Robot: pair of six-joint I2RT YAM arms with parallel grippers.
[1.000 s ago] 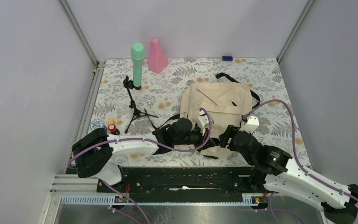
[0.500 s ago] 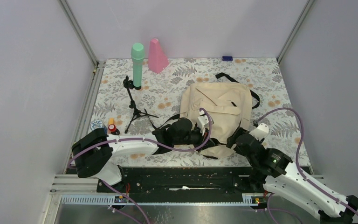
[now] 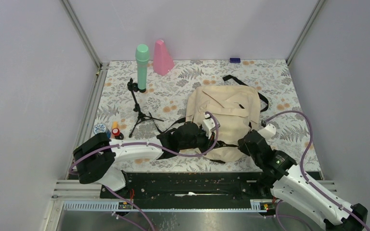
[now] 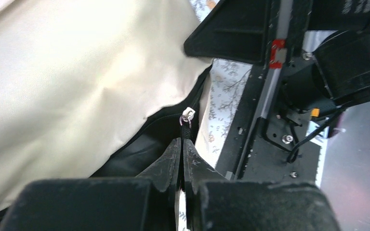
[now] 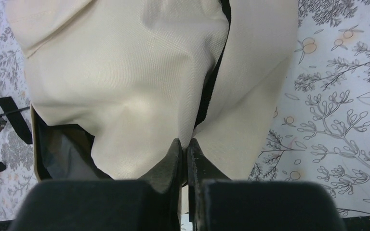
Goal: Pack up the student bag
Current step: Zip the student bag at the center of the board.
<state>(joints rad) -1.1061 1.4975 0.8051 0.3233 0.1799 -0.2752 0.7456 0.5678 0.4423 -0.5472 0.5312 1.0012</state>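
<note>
— What has the left claw (image 4: 182, 153) got? From above, its arm (image 3: 139, 148) hides it.
— The wrist view shows it: pressed together on the zip pull (image 4: 188, 115) (black cord, silver tab) at the bag's (image 3: 224, 113) near edge, mid-frame.
— And the right claw (image 5: 184, 153)?
— Pinching the bag's cloth at its lower right. The mic (image 3: 142, 66), cone (image 3: 163, 57) and tripod (image 3: 138, 108) stand upper left, close together.

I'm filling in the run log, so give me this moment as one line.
student bag: mouth partly open, dark lining showing | left gripper: shut on zipper pull | right gripper: shut on student bag fabric beside zipper
</note>
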